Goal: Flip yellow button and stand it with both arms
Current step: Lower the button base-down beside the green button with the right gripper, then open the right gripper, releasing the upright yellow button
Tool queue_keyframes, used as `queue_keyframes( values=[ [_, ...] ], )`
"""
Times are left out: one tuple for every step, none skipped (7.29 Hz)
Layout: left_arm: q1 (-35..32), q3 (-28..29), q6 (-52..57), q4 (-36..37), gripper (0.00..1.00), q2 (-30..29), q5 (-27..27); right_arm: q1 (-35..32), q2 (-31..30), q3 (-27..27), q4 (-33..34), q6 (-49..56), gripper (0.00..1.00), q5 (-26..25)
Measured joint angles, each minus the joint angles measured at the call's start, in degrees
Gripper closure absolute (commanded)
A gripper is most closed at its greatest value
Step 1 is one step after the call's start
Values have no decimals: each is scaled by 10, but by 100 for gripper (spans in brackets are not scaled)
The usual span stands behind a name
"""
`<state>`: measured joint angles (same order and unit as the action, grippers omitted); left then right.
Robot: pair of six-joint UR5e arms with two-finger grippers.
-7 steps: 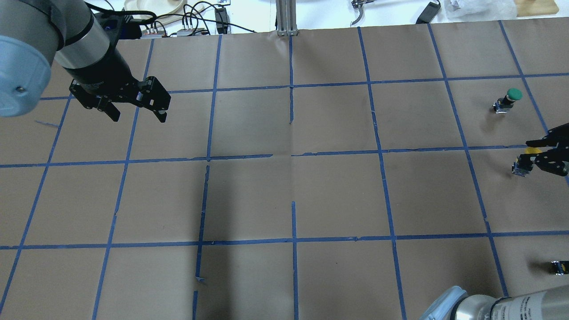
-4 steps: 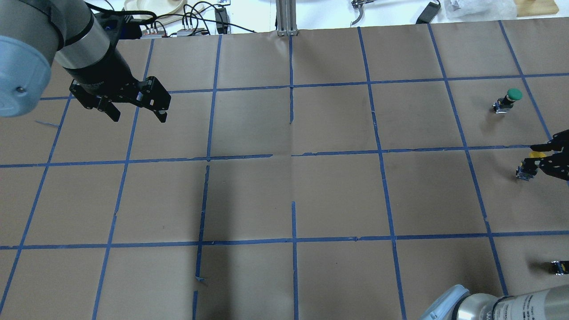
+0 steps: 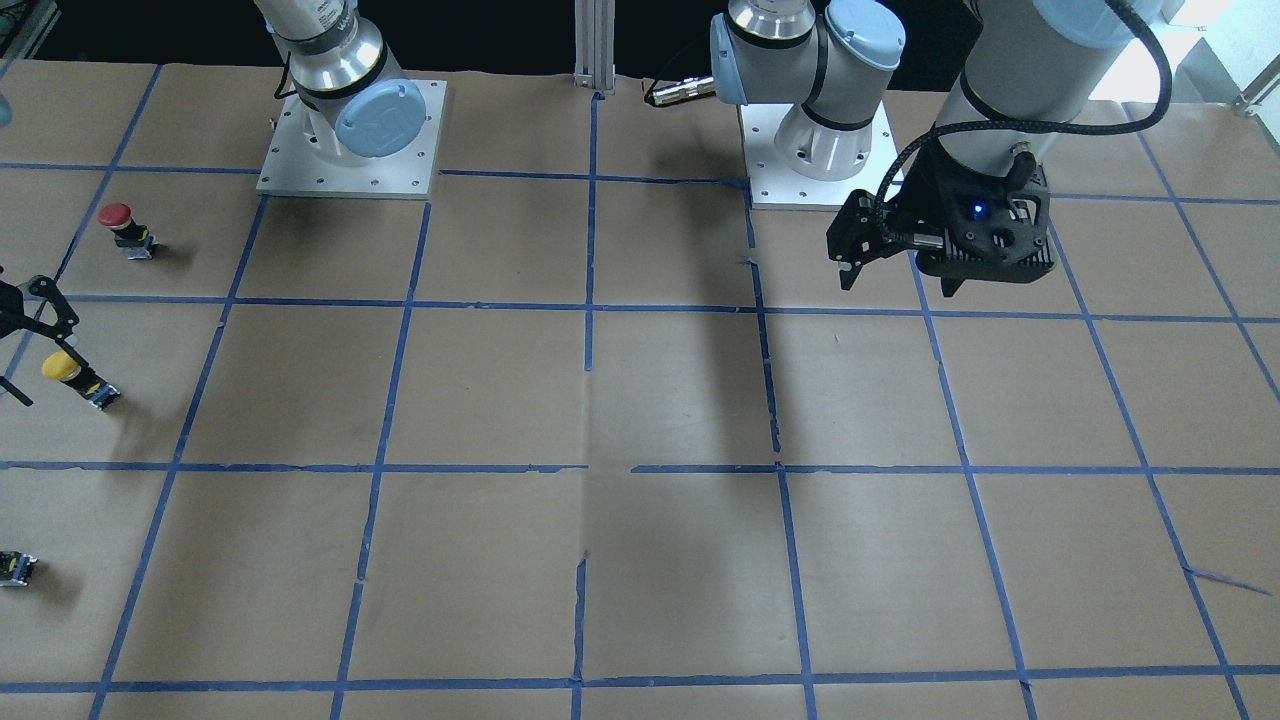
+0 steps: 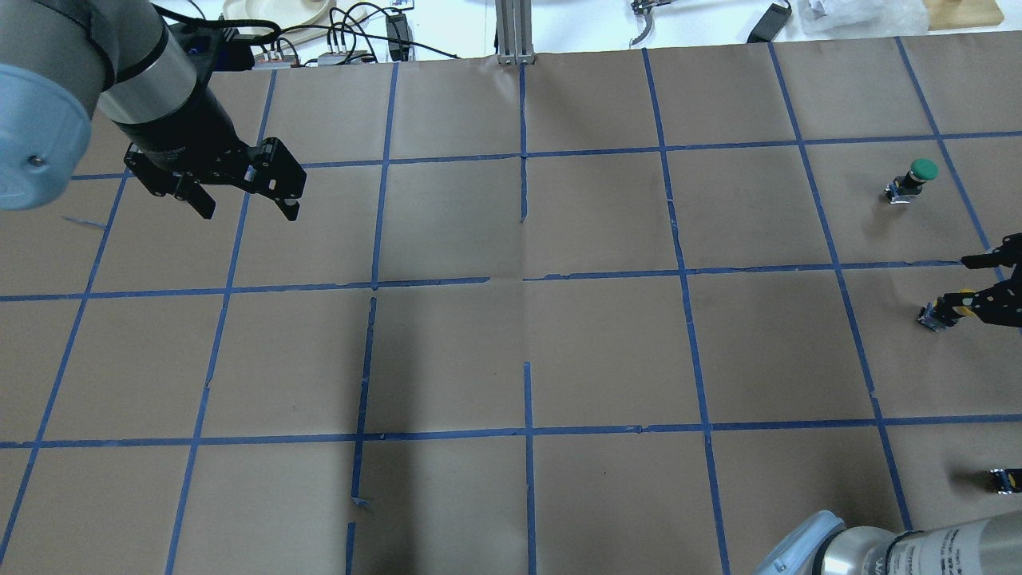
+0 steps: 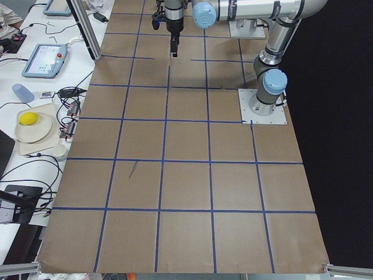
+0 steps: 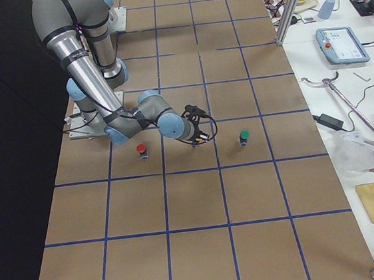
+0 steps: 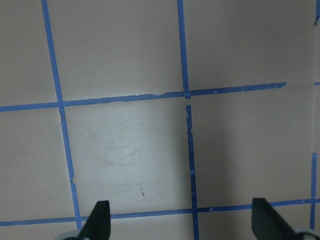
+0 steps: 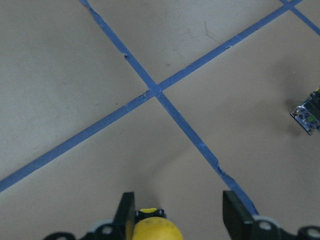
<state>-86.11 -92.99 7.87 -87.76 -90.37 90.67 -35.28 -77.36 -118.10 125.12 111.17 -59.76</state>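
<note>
Left gripper [image 4: 251, 212], right gripper [image 8: 178, 206]: both spread.

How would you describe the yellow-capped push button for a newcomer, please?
On the brown paper-covered table with blue tape grid, find the right arm's black two-finger gripper. The yellow-capped button sits between its open fingers. A red-capped button and a green-capped button flank it; only this cap is yellow.

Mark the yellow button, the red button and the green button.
yellow button [image 3: 58, 367]: front-facing view, on its yellow cap.
red button [image 3: 115, 213]: front-facing view, on its red cap.
green button [image 4: 924, 168]: overhead view, on its green cap.
</note>
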Motion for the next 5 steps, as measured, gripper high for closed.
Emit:
queue_keyframes(
  values=[
    [0, -1, 0, 0, 0, 0, 0, 0, -1, 0, 0, -2, 9, 0],
    [1, -2, 0, 1, 0, -2, 0, 0, -2, 2, 0, -11, 4, 0],
    [1, -4, 0, 3, 0, -6, -1, -1, -8, 6, 0, -42, 1, -6],
    [3, -6, 0, 5, 0, -11, -1, -4, -22, 9, 0, -96, 0, -20],
    [6, -9, 0, 6, 0, -15, 0, -11, -47, 12, -4, -158, 0, -33]
  ],
)
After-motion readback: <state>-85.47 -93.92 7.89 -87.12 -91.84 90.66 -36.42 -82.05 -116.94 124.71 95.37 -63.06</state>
